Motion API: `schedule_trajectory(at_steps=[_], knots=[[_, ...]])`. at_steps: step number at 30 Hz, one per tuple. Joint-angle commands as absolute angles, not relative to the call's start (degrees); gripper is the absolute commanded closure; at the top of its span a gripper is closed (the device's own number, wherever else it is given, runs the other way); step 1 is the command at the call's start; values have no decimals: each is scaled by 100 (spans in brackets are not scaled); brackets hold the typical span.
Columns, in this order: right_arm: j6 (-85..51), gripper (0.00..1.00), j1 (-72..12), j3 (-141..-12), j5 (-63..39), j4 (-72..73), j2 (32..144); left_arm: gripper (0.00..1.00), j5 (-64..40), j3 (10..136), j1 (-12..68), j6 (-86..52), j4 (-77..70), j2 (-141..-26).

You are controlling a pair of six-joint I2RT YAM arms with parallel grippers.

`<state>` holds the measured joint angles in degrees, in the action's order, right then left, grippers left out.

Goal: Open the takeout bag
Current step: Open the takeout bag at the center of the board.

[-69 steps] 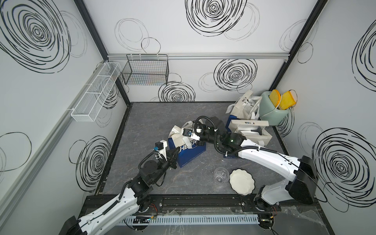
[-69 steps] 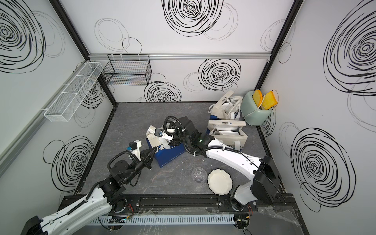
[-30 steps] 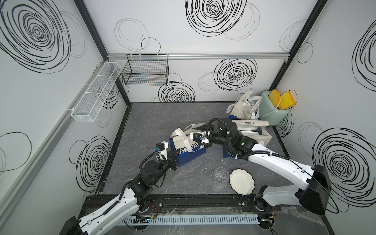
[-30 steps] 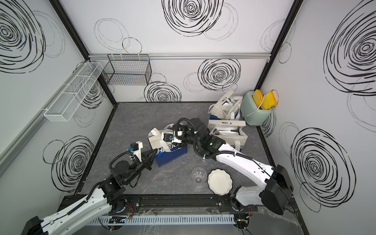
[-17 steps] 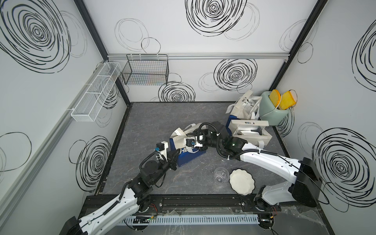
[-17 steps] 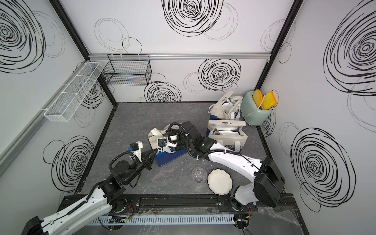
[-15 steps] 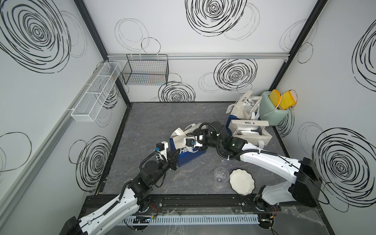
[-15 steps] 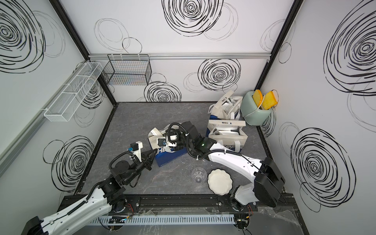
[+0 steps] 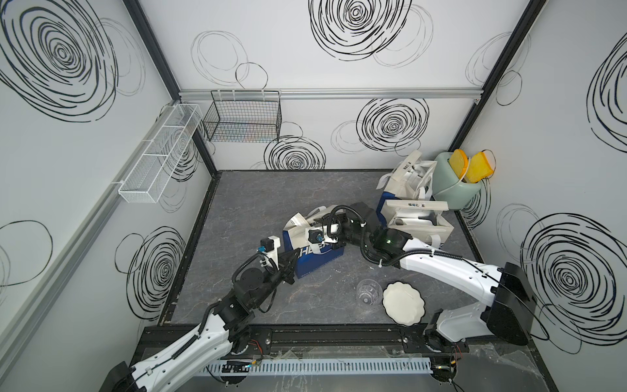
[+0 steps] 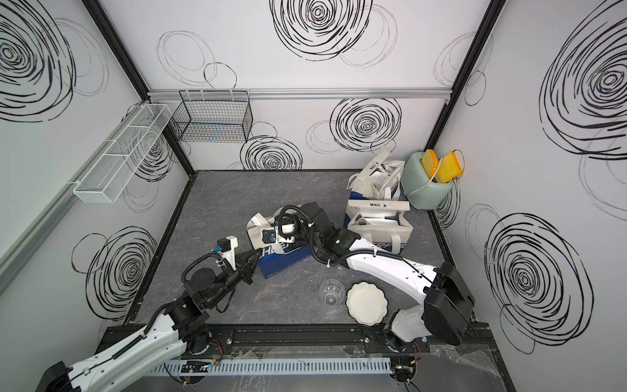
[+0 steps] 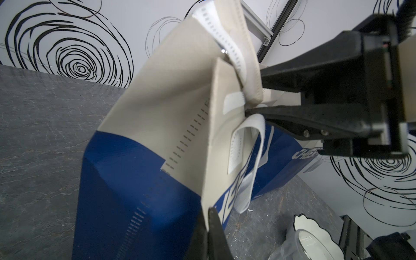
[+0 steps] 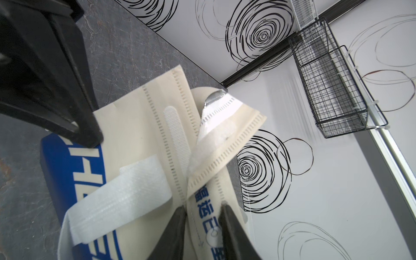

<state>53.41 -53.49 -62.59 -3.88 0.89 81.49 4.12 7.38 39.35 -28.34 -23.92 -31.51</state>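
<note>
The takeout bag (image 9: 319, 258), blue below and cream above, stands mid-table in both top views (image 10: 283, 259). My left gripper (image 11: 208, 217) is shut on the lower corner of a cream side panel; from above it sits at the bag's near-left corner (image 9: 296, 253). My right gripper (image 12: 203, 210) reaches in from the right at the bag's top. Its jaws are closing around the folded cream flap (image 12: 207, 202) printed with blue characters. A white hook-and-loop strip (image 12: 177, 137) lies bare beside a twisted flap, and a white handle (image 12: 121, 191) hangs loose.
Two other cream-and-blue bags (image 9: 419, 220) (image 9: 405, 183) stand at the back right beside a green bucket (image 9: 454, 190) holding yellow pieces. A clear cup (image 9: 368, 292) and a white scalloped plate (image 9: 403, 303) lie front right. Wire baskets (image 9: 242, 120) (image 9: 159, 156) hang on the walls.
My right gripper has come slightly lower over the bag's top, and its jaws are closing around the flap. The left arm has held still.
</note>
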Motion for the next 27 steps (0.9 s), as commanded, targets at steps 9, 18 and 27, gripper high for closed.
schedule_trajectory(at_steps=[9, 18, 27], knots=[[5408, 70, -5647, -6302, -53, 619, 8456, 100, 402, 580, 3885, -2870, -2196, -3138], [5388, 82, -5589, -6401, 112, 739, 8489, 100, 381, 580, 3867, -2874, -2232, -3182], [5236, 100, -5565, -6460, 116, 684, 8524, 100, 351, 581, 3850, -2874, -2284, -3243]])
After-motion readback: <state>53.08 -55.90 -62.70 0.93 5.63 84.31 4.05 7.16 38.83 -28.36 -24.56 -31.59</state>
